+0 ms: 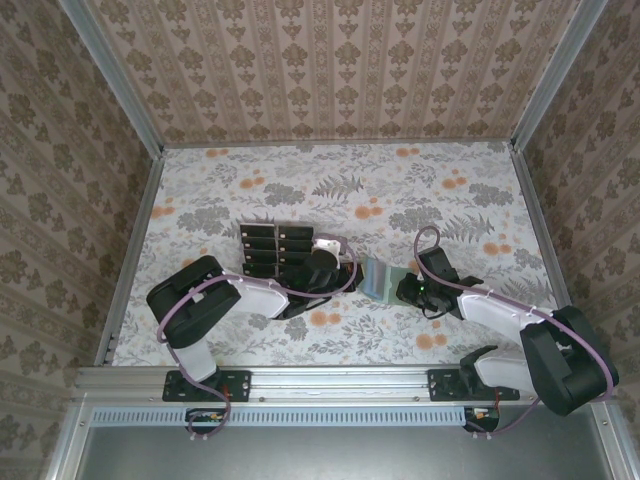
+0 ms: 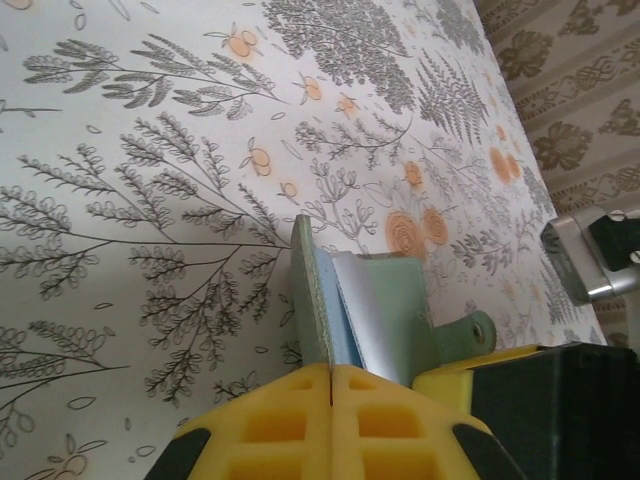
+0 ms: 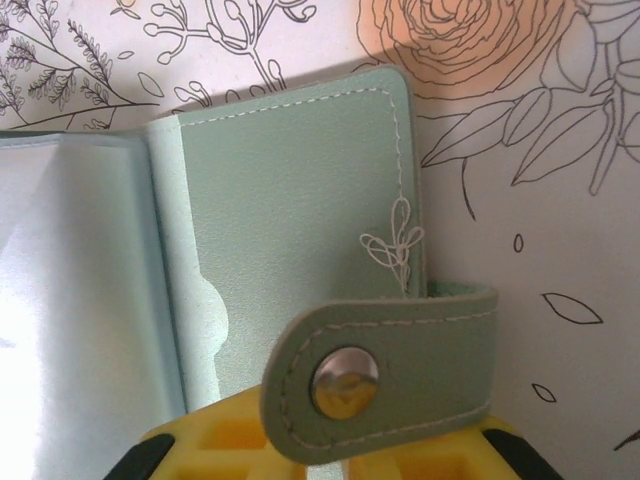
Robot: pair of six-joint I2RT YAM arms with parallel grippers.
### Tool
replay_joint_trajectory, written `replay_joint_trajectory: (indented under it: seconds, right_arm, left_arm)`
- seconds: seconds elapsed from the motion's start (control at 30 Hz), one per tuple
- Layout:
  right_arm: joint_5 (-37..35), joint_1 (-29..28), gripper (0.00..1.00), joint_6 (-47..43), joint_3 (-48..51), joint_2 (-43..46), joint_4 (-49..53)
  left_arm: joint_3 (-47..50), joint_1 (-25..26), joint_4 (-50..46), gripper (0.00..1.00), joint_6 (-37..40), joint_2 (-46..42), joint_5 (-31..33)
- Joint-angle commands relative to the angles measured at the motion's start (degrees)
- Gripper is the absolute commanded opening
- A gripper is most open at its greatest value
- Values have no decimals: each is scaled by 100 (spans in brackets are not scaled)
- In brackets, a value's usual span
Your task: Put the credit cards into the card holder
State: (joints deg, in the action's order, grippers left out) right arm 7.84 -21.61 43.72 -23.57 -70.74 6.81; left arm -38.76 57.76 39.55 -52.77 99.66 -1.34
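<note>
The sage-green card holder (image 1: 378, 277) is held open and off the table between both grippers. My left gripper (image 2: 330, 372) is shut on the edge of one cover (image 2: 305, 290), with pale blue lining and a clear sleeve beside it. Its yellow pads (image 2: 270, 420) meet tightly. My right gripper (image 3: 330, 450) is opening at the other cover (image 3: 290, 200), and the snap strap (image 3: 385, 375) folds over its pads. In the top view the left gripper (image 1: 350, 275) and right gripper (image 1: 403, 290) flank the holder. Several black credit cards (image 1: 273, 245) lie in rows behind the left arm.
The cards rest on a clear tiered rack (image 1: 262, 222) at the table's middle left. The floral tablecloth (image 1: 450, 190) stretches back to patterned walls with metal corner posts (image 1: 150, 150). My right gripper's black body (image 2: 560, 410) is close beside the holder in the left wrist view.
</note>
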Motion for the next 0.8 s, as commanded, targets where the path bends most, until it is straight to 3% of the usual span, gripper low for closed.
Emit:
replay_joint_trajectory:
  seconds: [0.0,0.13,0.27,0.43,0.63,0.77]
  right_arm:
    - [100,33,20,31,45,-295,164]
    - [429,9,25,22,-152,-446,32]
    - [601,-91,31,-28,-423,-536,35]
    - [446,-123,44,-156,-721,-503,298]
    - [-169,182,56,-243,-783,256,1122]
    - [-256,354,59,-198,-759,997,1439]
  left_arm:
    - [74,18,341,0,-31,-79,-71]
    - [202,75,185,0,103,-527,169]
    - [-51,255,-636,0,515,-969,336]
    - [-547,437,-1320,0,849,-873,364]
    - [-744,577,-1927,0,935,-896,739]
    - [-755,579,-2257,0,984,-1010,910]
